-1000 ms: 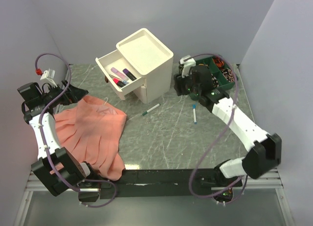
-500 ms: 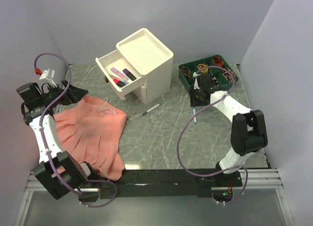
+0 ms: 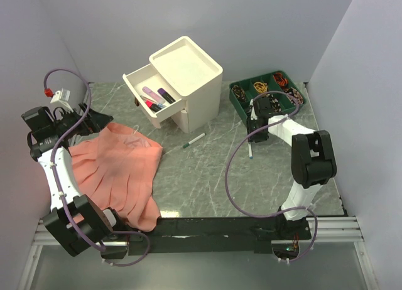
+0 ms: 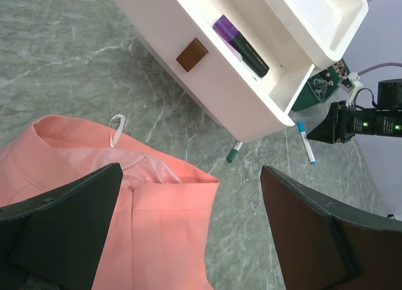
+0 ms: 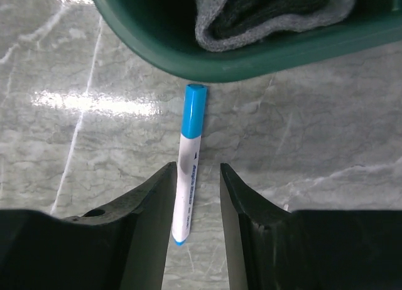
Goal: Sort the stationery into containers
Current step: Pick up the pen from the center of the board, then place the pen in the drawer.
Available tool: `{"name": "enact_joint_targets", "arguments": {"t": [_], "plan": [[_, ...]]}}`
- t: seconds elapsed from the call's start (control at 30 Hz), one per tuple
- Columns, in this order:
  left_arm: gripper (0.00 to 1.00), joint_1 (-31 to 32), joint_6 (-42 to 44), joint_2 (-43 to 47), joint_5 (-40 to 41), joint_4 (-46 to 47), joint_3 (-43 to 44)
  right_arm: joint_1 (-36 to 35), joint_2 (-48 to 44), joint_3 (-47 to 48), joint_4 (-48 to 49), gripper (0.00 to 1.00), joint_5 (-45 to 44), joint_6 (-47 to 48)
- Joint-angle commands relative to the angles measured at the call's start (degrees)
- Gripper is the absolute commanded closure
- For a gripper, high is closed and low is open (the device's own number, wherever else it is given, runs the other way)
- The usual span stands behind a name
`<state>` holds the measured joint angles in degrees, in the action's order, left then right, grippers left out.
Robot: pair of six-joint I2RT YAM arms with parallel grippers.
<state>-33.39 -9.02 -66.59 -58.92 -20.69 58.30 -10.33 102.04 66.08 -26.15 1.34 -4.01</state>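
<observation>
Blue-capped white marker (image 5: 187,183) lies ungripped between the right end effector's (image 5: 196,169) parted fingers; left end effector (image 4: 190,174) gapes empty.

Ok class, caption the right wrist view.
Open right gripper straddles a blue-capped marker beside a green tray.

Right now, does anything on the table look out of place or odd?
Yes. A salmon-pink pleated garment lies at the left, not stationery. A green-capped marker and a blue-capped marker lie loose on the table, outside the cream cabinet, whose upper drawer stands open.
</observation>
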Motion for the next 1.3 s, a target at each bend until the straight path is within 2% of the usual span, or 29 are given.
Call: {"name": "enact_joint_targets", "arguments": {"t": [0.0, 0.2, 0.33, 0.4, 0.47, 0.5, 0.6, 0.73, 0.77, 0.9, 1.0, 1.13, 1.27], "plan": [[0.01, 0.08, -1.18, -0.03, 0.64, 2.32, -0.38, 0.13, 1.76, 2.56, 1.72, 0.59, -0.29, 0.14], [0.01, 0.08, -0.65, -0.91, 1.43, 2.14, -0.03, 0.13, 4.66, 3.17, 2.16, 0.64, -0.46, 0.85], [0.01, 0.08, -0.83, -1.7, 1.52, 2.49, 0.14, 0.22, 5.71, 2.65, 1.54, 0.78, 0.41, 1.11], [0.01, 0.16, -0.74, -1.88, 1.61, 2.32, 0.41, 0.13, 5.8, 2.65, 0.32, 0.78, 1.11, 1.29], [0.0, 0.16, -0.56, -2.14, 1.35, 2.23, 0.49, 0.13, 4.41, 2.82, -1.87, 0.96, 2.34, 0.24], [0.0, 0.16, -0.3, -2.14, 1.35, 2.23, 0.58, 0.05, 3.27, 3.08, -2.84, 1.0, 2.87, -0.29], [0.0, 0.08, -0.39, -2.14, 1.09, 3.19, 0.15, -1.71, -2.0, 4.66, -7.06, 1.0, 7.52, -2.66], [0.01, 0.16, -1.62, -2.06, 0.47, 5.38, -0.65, -8.46, -9.39, 8.61, -9.7, 1.0, 12.8, -4.25], [0.01, 0.08, -1.97, -2.14, 0.29, 5.83, -0.91, -12.31, -11.4, 10.88, -9.45, 1.0, 14.02, -3.64], [0.0, 0.16, -3.29, -1.97, 0.29, 7.06, -1.09, -18.93, -14.15, 16.0, -3.05, 1.0, 17.89, -3.2], [0.01, 0.08, -3.38, -1.71, 0.64, 6.63, -0.82, -22.1, -13.27, 20.04, 4.86, 1.0, 18.95, -3.02], [0.01, 0.08, -2.68, -1.53, 0.64, 5.05, -0.38, -24.3, -7.23, 27.24, 14.09, 1.0, 17.29, -2.15], [0.01, 0.16, -1.71, -1.62, 0.56, 3.2, 0.14, -25.97, 0.25, 39.78, 16.13, 1.0, 16.5, -0.21]]}}
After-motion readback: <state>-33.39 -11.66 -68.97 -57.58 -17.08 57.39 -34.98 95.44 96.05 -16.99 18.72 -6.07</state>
